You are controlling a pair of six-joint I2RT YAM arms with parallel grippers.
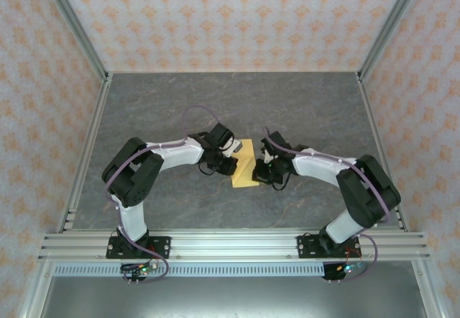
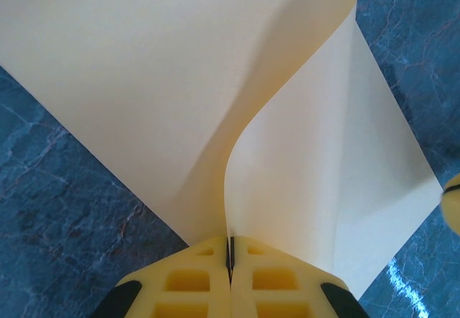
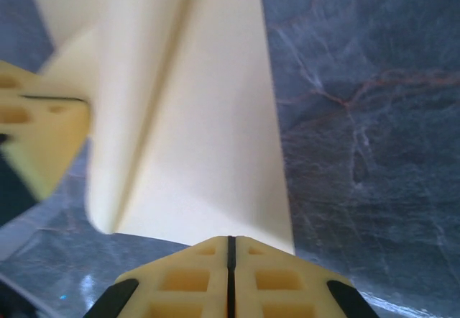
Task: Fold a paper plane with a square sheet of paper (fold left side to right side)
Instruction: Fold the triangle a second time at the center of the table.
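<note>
From the aluminium rail at the table's near edge, the white-and-black left arm (image 1: 136,174) and right arm (image 1: 359,185) bend inward. The left gripper (image 2: 230,260) has its ribbed yellow plastic jaws pressed together on one edge of the thin, smooth yellow-orange square sheet of paper (image 2: 165,73), and the right gripper (image 3: 231,250) is near the other side, its jaws slightly open. The sheet sits mid-table between them, one flap curling up in a soft arc off the grey marble-veined tabletop (image 1: 309,109), with floral-print walls (image 1: 237,16) beyond.
</note>
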